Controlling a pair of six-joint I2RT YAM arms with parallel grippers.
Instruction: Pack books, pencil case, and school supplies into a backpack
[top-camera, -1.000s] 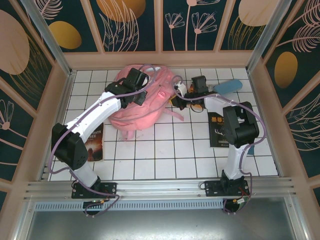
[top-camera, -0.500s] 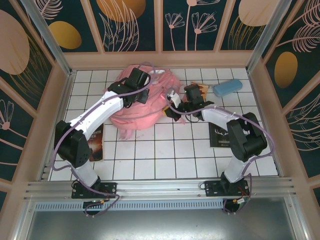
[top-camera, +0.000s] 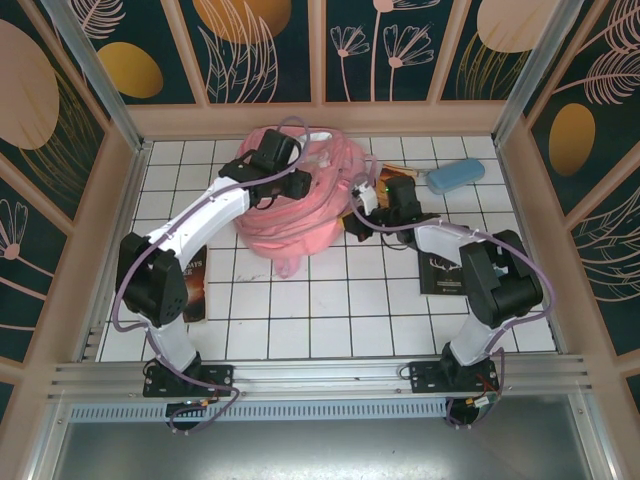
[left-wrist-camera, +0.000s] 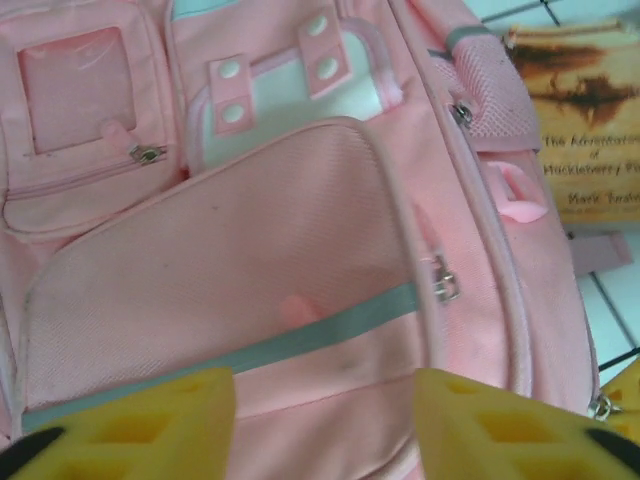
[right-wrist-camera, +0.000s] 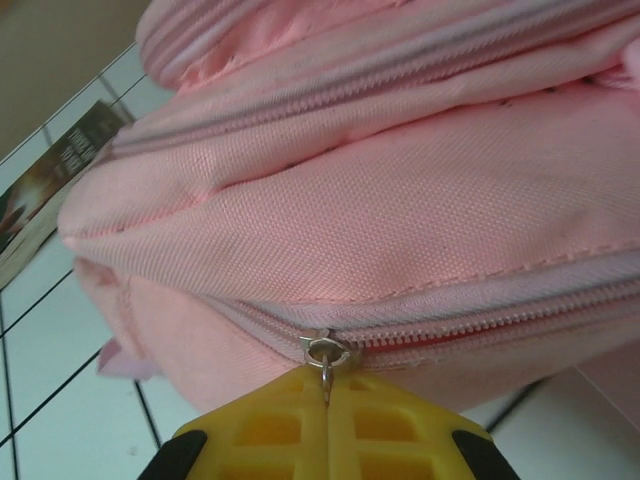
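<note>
The right gripper is clamped shut on a small metal zipper pull, its yellow fingers pressed together just under a zipper line on the side of the pink backpack. The left gripper hangs over the backpack's front with its yellow fingers spread apart and nothing between them; below it lie a curved front pocket, a pale grey-green strip and a small clear-window pocket.

The backpack sits at the middle of the far edge of the table, slumped and filling the gap between the two wrists. Just beside its right side lies an orange-yellow book, whose cover reads "The Adventures of Huckleberry Finn". Beyond that, near the far right corner, the light blue pencil case lies clear of everything. A black booklet lies toward the right edge, partly under the right arm, its print too small to read. A dark book lies by the left edge, partly under the left arm, with "DAYS" legible. The middle and near tiles between the arms are bare.
</note>
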